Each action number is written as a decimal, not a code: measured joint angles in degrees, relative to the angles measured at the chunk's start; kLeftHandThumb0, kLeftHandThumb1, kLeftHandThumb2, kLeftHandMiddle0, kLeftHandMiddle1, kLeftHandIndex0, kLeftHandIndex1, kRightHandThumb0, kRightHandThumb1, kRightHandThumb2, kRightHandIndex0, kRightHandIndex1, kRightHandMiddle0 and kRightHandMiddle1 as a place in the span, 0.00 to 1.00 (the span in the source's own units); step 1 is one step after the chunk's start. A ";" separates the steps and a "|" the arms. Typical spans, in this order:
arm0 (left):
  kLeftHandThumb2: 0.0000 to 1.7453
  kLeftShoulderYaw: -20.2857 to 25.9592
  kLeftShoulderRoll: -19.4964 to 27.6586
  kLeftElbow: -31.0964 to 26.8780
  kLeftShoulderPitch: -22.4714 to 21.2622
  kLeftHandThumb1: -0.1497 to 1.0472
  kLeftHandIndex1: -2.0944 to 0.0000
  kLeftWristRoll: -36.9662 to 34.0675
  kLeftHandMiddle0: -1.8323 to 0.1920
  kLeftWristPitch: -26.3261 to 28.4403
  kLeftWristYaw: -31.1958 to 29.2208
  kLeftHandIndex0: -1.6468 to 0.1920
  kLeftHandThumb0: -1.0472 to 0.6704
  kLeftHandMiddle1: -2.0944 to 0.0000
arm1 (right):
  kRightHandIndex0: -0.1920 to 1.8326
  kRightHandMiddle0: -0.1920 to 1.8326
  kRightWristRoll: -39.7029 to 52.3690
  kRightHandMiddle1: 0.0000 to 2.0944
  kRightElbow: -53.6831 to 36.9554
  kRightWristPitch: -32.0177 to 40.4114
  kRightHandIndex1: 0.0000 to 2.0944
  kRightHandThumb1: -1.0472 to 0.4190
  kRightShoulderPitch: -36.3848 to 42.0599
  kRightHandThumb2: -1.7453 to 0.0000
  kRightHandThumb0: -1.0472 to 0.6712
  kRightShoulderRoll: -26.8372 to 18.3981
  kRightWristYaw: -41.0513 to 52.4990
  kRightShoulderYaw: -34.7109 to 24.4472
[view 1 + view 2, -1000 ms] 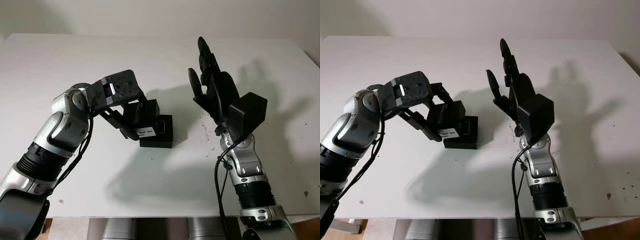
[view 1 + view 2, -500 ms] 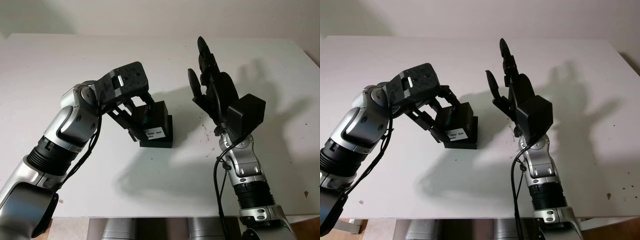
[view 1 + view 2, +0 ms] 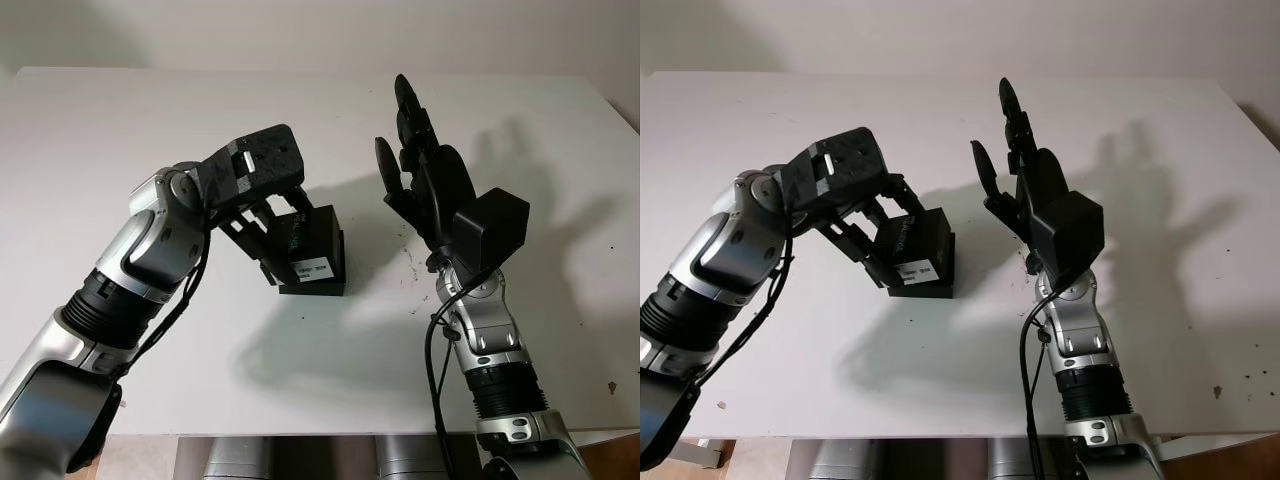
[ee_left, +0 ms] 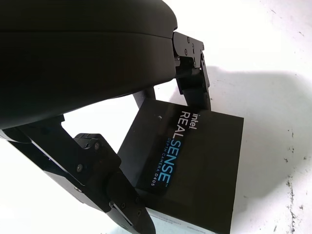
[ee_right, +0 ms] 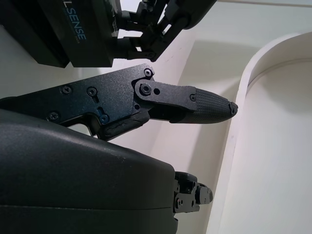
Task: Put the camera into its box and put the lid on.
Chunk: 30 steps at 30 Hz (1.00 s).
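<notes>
A black box lid point(image 3: 316, 238) with "RealSense" lettering and a white label on its side sits slightly tilted over the black box base point(image 3: 318, 288) at the table's middle. Just a thin strip of the base shows under it. My left hand point(image 3: 283, 243) is shut on the lid, its fingers point(image 4: 192, 83) clamping opposite sides of the lid point(image 4: 195, 161). Whether the lid is fully seated on the base I cannot tell. My right hand point(image 3: 412, 160) is open, raised above the table a little to the right of the box. The lid point(image 5: 58, 29) lies beyond its finger point(image 5: 195, 105).
The white table point(image 3: 150, 110) stretches wide on all sides of the box. A few dark specks point(image 3: 410, 268) mark it to the right of the box. Its front edge point(image 3: 300, 432) runs near both forearms.
My left hand has carried the lid slightly to the right, from partly over the base to more fully over it. The right hand has stayed where it was.
</notes>
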 measured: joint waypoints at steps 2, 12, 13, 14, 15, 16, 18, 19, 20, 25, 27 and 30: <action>0.03 -0.03 -0.09 0.00 0.00 0.87 0.15 0.12 0.65 0.00 0.07 0.71 0.53 0.14 | 0.04 0.08 -0.02 0.03 -0.04 0.02 0.03 0.00 0.05 0.69 0.19 0.08 -0.07 0.00; 0.03 -1.30 -0.87 -0.04 -0.56 0.89 0.14 1.04 0.69 2.51 0.51 0.75 0.52 0.12 | 0.05 0.08 -0.06 0.03 -0.05 0.00 0.03 0.00 0.60 0.69 0.20 0.54 -0.61 0.00; 0.03 -1.31 -1.04 -0.04 -0.60 0.89 0.13 0.98 0.69 2.72 0.56 0.75 0.53 0.11 | 0.05 0.08 -0.02 0.03 -0.05 0.00 0.03 0.00 0.63 0.69 0.20 0.56 -0.60 0.00; 0.03 -1.30 -1.12 -0.04 -0.60 0.89 0.13 0.81 0.69 2.85 0.64 0.74 0.53 0.11 | 0.05 0.08 -0.05 0.03 -0.05 0.00 0.03 0.00 0.63 0.69 0.19 0.57 -0.61 0.01; 0.03 -1.30 -1.21 -0.04 -0.63 0.89 0.12 0.77 0.69 3.13 0.68 0.74 0.53 0.11 | 0.05 0.08 -0.10 0.03 -0.05 0.00 0.03 0.00 0.65 0.69 0.19 0.57 -0.62 0.01; 0.03 -1.31 -1.32 -0.04 -0.69 0.89 0.12 0.72 0.69 3.47 0.69 0.73 0.53 0.11 | 0.05 0.08 -0.14 0.03 -0.09 0.00 0.03 0.00 0.67 0.69 0.19 0.57 -0.63 0.02; 0.03 -1.44 -1.44 -0.03 -0.88 0.89 0.12 0.70 0.68 4.05 0.65 0.73 0.53 0.11 | 0.05 0.08 -0.21 0.03 -0.26 0.01 0.03 0.00 0.74 0.69 0.19 0.57 -0.65 0.08; 0.03 -1.90 -1.43 -0.02 -1.13 0.88 0.12 0.85 0.67 4.21 0.56 0.73 0.52 0.12 | 0.05 0.08 -0.21 0.03 -0.34 0.00 0.03 0.00 0.76 0.69 0.20 0.57 -0.65 0.11; 0.03 -2.48 -1.41 -0.02 -1.46 0.88 0.12 1.09 0.66 4.30 0.48 0.73 0.52 0.12 | 0.05 0.08 -0.21 0.03 -0.41 0.00 0.03 0.00 0.76 0.69 0.20 0.57 -0.65 0.18; 0.03 -5.45 -1.22 0.00 -3.20 0.88 0.15 2.60 0.70 5.74 -0.51 0.73 0.51 0.12 | 0.05 0.08 -0.64 0.03 -0.51 0.00 0.03 0.00 0.78 0.70 0.19 0.63 -1.21 0.37; 0.03 -7.94 -0.98 -0.01 -4.53 0.88 0.17 4.27 0.73 5.83 -1.51 0.75 0.49 0.12 | 0.05 0.09 -0.50 0.03 -0.66 0.28 0.03 0.00 0.79 0.70 0.19 1.05 -1.46 0.38; 0.03 -9.26 -1.00 -0.01 -5.23 0.88 0.19 5.34 0.72 5.37 -2.07 0.77 0.50 0.12 | 0.06 0.09 -0.58 0.03 -0.73 0.42 0.03 0.00 0.80 0.70 0.19 1.59 -1.78 0.56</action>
